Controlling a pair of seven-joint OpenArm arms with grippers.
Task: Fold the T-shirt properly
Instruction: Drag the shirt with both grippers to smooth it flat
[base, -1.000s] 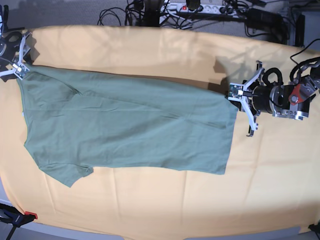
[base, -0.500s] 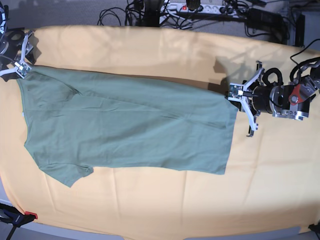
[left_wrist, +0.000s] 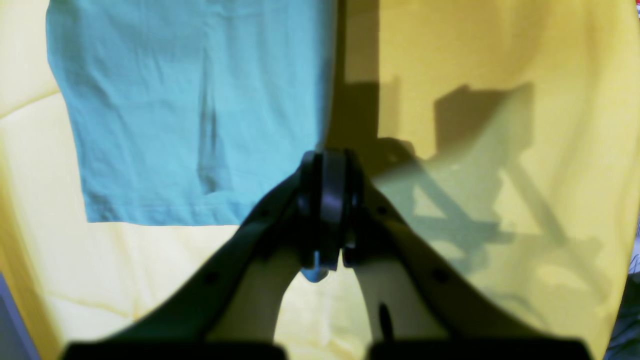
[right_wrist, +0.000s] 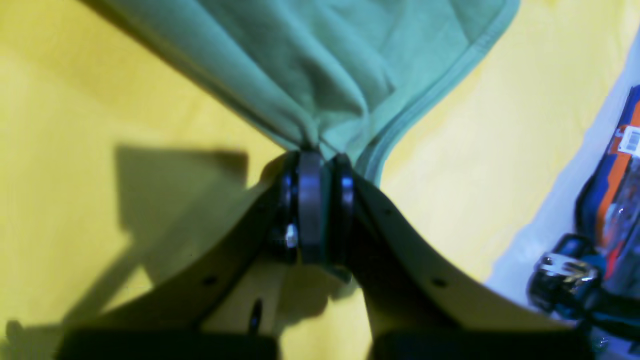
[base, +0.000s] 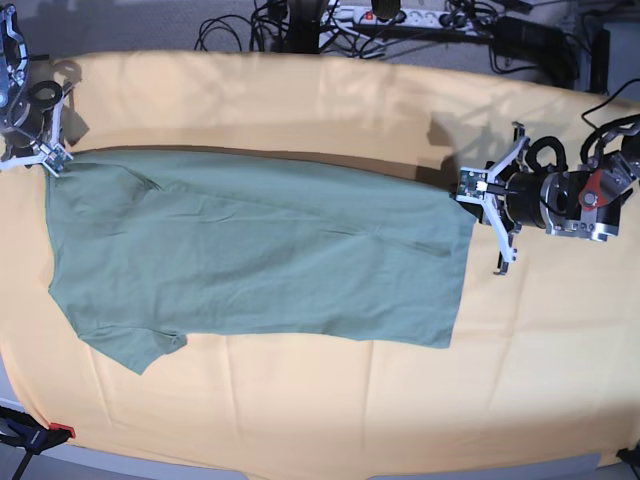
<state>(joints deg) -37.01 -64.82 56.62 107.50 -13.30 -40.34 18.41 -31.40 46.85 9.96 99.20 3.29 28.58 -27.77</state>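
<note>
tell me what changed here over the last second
The right gripper closed on the T-shirt at its shoulder corner and came down, letting that far edge go slacker. The left gripper stayed clamped on the hem corner, and the yellow cloth did not shift.

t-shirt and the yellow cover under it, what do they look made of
T-shirt: seemingly a soft, matte knit such as cotton jersey. It lies limp with fine wrinkles, bunches into soft folds where the right pincer pinches it, and has a stitched hem.

Yellow cover: a matte woven cloth, thin by its look, with shallow creases and no sheen. The exact fibre cannot be told.
</note>
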